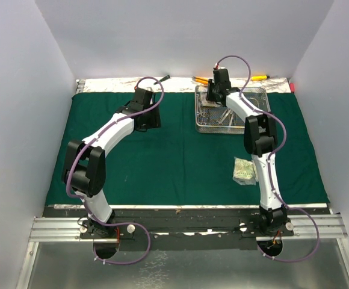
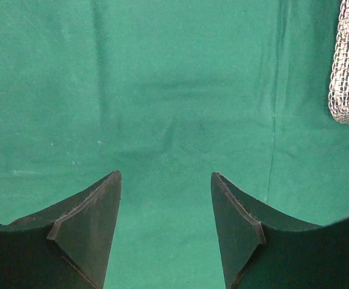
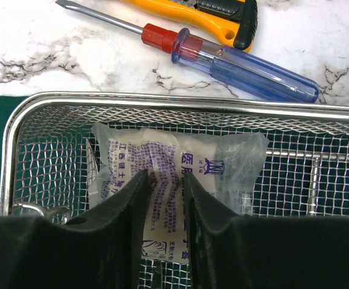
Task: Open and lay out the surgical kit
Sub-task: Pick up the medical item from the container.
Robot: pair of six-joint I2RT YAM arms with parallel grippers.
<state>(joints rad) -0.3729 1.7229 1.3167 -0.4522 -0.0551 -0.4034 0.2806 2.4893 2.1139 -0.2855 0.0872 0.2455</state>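
Right jaws pinch packet [image 3: 222,162] in mesh tray [image 3: 162,99], lower centre; left jaws wide, empty. Unloading step; next: lift clear, onto cloth [image 2: 162,90].

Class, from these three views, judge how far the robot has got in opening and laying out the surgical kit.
Done: the dark green cloth wrap lies spread flat, with two pale crumpled packets laid out on it. In hand: the right gripper pinches a clear printed packet inside the silver wire-mesh tray. To do: steel instruments lie in the tray; the left gripper hangs open over bare cloth.
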